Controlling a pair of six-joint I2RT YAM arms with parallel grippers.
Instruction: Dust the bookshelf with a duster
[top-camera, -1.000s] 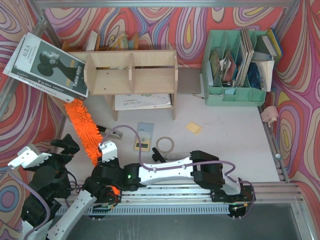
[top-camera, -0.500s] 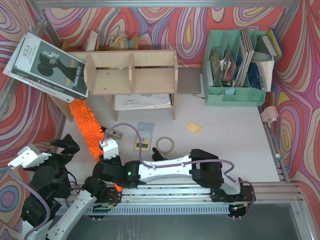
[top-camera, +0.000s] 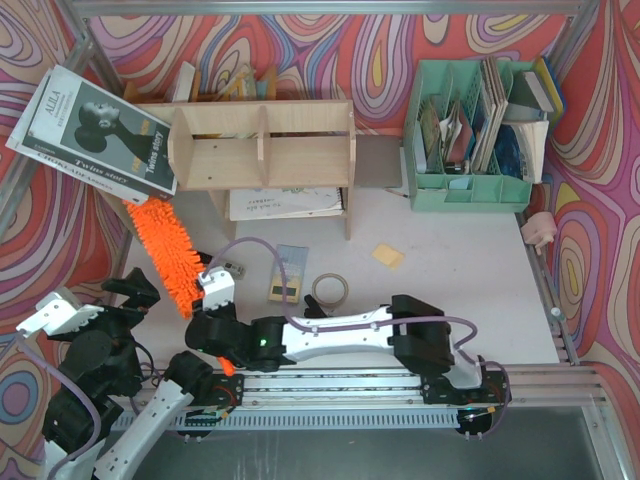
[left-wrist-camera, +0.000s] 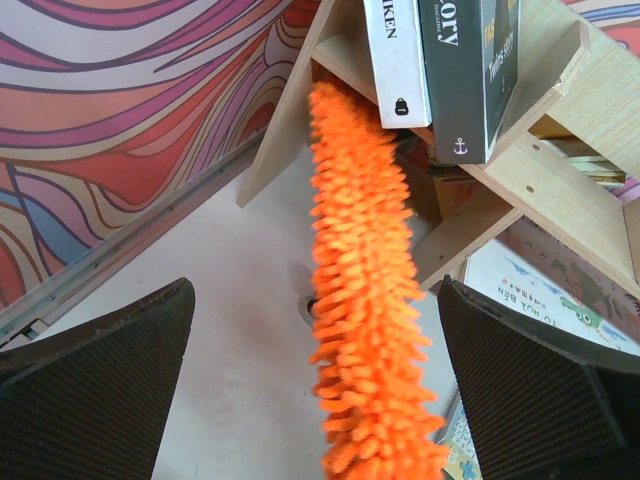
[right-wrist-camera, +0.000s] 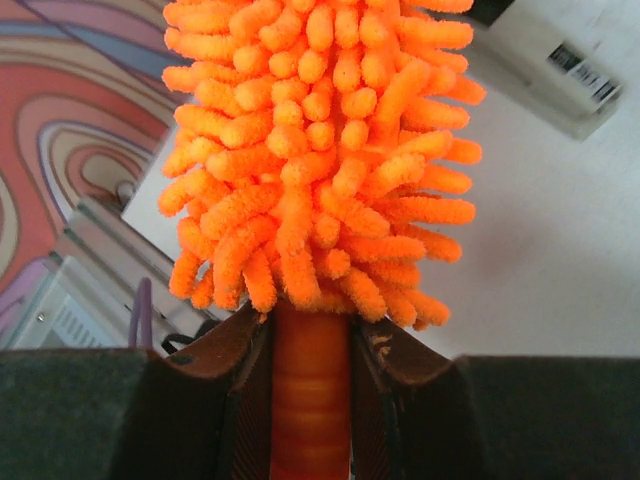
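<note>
The bookshelf (top-camera: 262, 140) is a low plywood unit at the back left, and its side panel and lower board (left-wrist-camera: 540, 180) show in the left wrist view. The orange fluffy duster (top-camera: 165, 255) slants from the shelf's left leg down toward the arms. Its tip (left-wrist-camera: 330, 110) reaches up under the shelf's left end. My right gripper (top-camera: 200, 308) is shut on the duster's slim orange handle (right-wrist-camera: 310, 390), just below the fluffy head (right-wrist-camera: 320, 150). My left gripper (top-camera: 125, 300) stands wide open at the near left, and the duster head hangs ahead between its fingers (left-wrist-camera: 100, 370), untouched.
Large thick books stand in the shelf's left end. A booklet (top-camera: 285, 203) lies under the shelf. A mint-green file organiser (top-camera: 470, 140) stands at the back right. A tape ring (top-camera: 331, 290), a card (top-camera: 288, 273) and a yellow note (top-camera: 388, 255) lie mid-table.
My right gripper has moved slightly away from the bases, and the duster's tip has swung a little to the left by the shelf's leg. The left arm has not moved.
</note>
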